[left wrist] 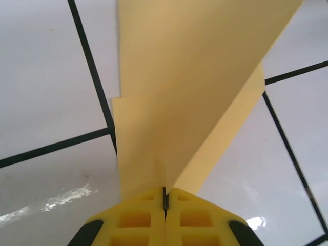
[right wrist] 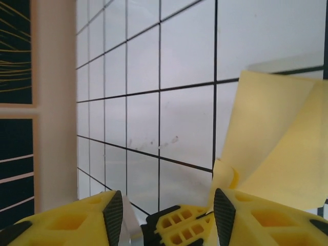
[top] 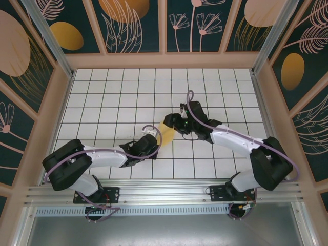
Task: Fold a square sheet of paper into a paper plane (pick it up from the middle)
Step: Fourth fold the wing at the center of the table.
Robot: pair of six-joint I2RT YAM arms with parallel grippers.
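Left gripper [left wrist: 165, 197] pinches the folded yellow paper sheet [left wrist: 195, 77]; right gripper [right wrist: 169, 205] is spread, fingers apart, just beside it.

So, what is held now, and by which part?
The left gripper is shut on the folded yellow paper, pinching its narrow end where the layers meet. The right gripper is open and holds nothing.

Glossy white table [top: 102, 102], ruled in black grid lines, spreads under the left pincer [left wrist: 165, 197] and ahead of the right pincer [right wrist: 166, 207].
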